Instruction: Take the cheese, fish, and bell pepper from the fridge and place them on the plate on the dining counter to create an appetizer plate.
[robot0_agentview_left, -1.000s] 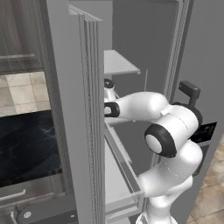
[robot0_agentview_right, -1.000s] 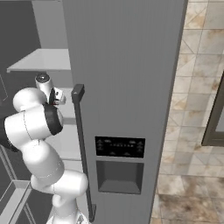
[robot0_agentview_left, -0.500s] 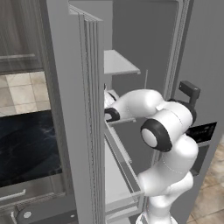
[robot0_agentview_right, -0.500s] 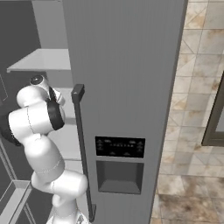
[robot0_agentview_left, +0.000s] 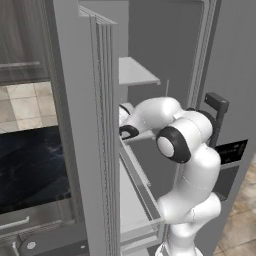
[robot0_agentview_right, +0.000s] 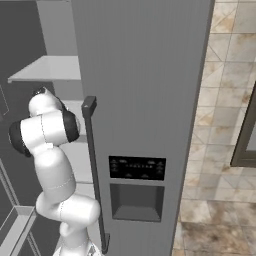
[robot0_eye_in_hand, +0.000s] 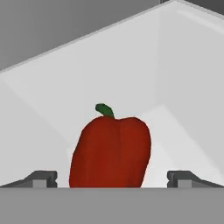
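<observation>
Reaching into the fridge (robot0_agentview_left: 80, 150), the end effector (robot0_eye_in_hand: 111, 177) stands wide open with the bell pepper (robot0_eye_in_hand: 110, 151) on its side between its fingertips (robot0_eye_in_hand: 41, 178) on a pale shelf (robot0_eye_in_hand: 175, 131); closing off-centre could roll or squeeze out that rounded, glossy body.

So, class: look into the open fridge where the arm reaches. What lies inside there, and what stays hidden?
A dark-red bell pepper with a green stem lies on its side on a pale shelf, between the open gripper's fingertips. Its base and whatever lies behind it are hidden.
</observation>
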